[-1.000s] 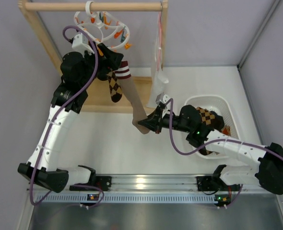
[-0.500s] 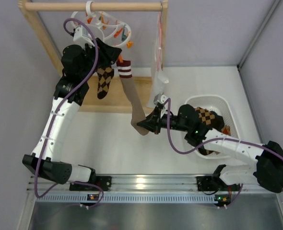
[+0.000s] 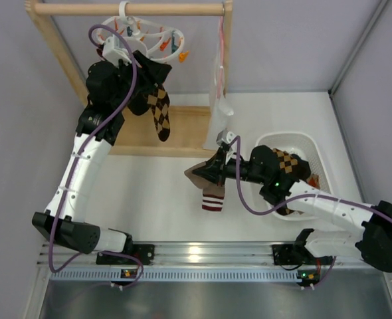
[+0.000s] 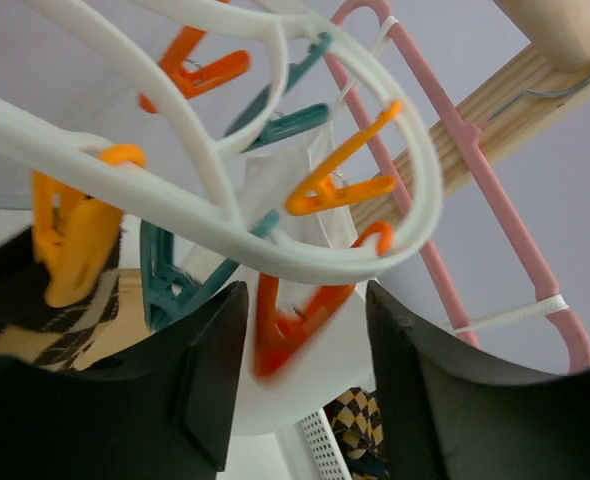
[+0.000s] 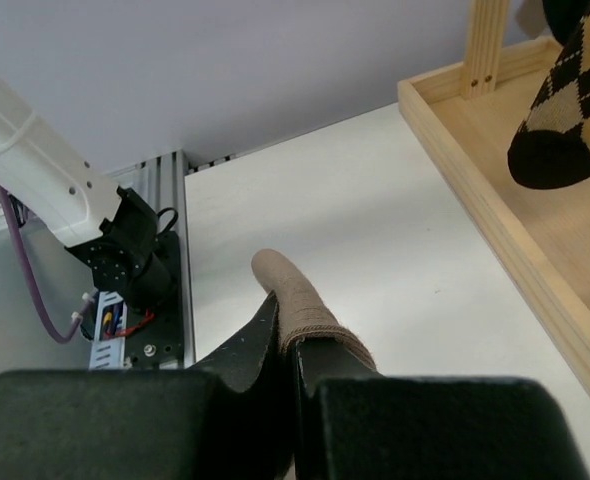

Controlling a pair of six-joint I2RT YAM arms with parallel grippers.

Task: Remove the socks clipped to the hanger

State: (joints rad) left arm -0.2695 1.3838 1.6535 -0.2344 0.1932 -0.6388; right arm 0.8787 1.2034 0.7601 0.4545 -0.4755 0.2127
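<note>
- Top view: the hanger (image 3: 145, 33) hooks over the top rail of the wooden frame (image 3: 129, 9). The left claw (image 3: 157, 66) is raised just beneath the hanger. A checked sock (image 3: 160, 114) dangles below it, over the frame's base. In front of the frame, the right claw (image 3: 208, 171) holds a brown sock (image 3: 212, 191) clear of the hanger, striped cuff hanging down.
- Left wrist view: the hanger (image 4: 275, 255) is seen from below, with the frame's rail (image 4: 550, 25) beyond it. The left claw (image 4: 305, 370) has its fingers (image 4: 210, 380) on either side of a blurred orange clip (image 4: 280, 330). They are opening, not squeezing it. The checked sock (image 4: 60, 335) hangs under a neighbouring clip.
- Right wrist view: the right claw (image 5: 293, 400) is clamped on the brown sock (image 5: 290, 290), beside the frame's base (image 5: 495, 210). The checked sock's toe (image 5: 565, 110) hangs above that base.
</note>
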